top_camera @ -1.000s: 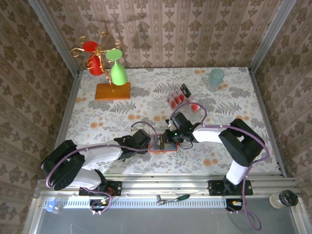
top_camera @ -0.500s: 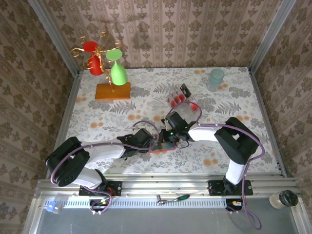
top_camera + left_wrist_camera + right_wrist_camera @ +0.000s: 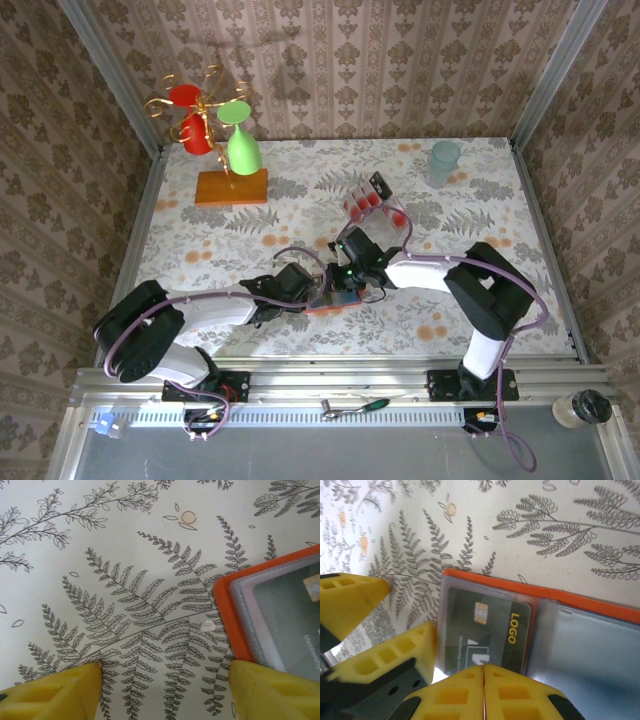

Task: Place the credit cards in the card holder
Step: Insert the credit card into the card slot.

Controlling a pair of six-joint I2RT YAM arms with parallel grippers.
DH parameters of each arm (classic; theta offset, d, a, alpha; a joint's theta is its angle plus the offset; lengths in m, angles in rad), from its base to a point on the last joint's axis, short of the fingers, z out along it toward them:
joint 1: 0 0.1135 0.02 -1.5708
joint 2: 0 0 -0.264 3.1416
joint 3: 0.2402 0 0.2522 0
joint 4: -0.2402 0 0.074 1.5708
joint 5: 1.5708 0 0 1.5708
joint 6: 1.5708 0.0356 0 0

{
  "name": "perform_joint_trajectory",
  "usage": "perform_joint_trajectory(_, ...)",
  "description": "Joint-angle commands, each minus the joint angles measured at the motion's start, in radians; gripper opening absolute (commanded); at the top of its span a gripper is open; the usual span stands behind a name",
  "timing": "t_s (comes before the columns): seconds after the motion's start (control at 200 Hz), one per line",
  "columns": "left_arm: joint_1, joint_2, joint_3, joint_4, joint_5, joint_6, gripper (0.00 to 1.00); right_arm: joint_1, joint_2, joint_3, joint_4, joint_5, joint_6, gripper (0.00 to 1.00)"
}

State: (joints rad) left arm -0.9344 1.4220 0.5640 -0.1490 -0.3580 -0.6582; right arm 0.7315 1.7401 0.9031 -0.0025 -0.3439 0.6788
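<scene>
The card holder (image 3: 580,606) lies open on the tablecloth, orange rim with clear grey sleeves, also in the top view (image 3: 336,304). A black credit card (image 3: 485,630) marked LOGO sits inside its left sleeve. My right gripper (image 3: 483,690) is shut, its tips over that card's near edge, with nothing seen between them. My left gripper (image 3: 162,695) is open at the holder's left edge (image 3: 227,615); one finger is on the cloth, the other at the orange corner. The other credit cards (image 3: 368,198), black and pink, lie farther back.
An orange block (image 3: 231,186) with a gold wire stand carrying red and green glasses stands at the back left. A teal cup (image 3: 444,160) stands at the back right. Both arms meet near the table's front middle.
My right gripper has slid a little to the left over the holder. The left arm has shifted slightly. Neither gripper's jaws have changed.
</scene>
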Motion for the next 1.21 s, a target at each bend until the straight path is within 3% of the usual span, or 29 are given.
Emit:
perform_joint_trajectory(0.0,0.005,-0.052,-0.017,-0.032,0.016,-0.006,0.7,0.006,-0.077,-0.022,-0.061,0.055,-0.03,0.1)
perform_joint_trajectory(0.245,0.004,-0.083,-0.044,-0.053,0.007,-0.036,0.69,0.006,-0.074,-0.042,-0.076,0.065,-0.048,0.1)
perform_joint_trajectory(0.84,0.009,0.06,0.02,-0.05,0.028,-0.015,0.69,0.035,0.036,-0.017,-0.041,0.031,-0.043,0.08)
perform_joint_trajectory(1.2,0.008,0.053,0.014,-0.027,0.036,-0.014,0.69,0.058,0.064,0.018,-0.043,0.019,-0.03,0.08)
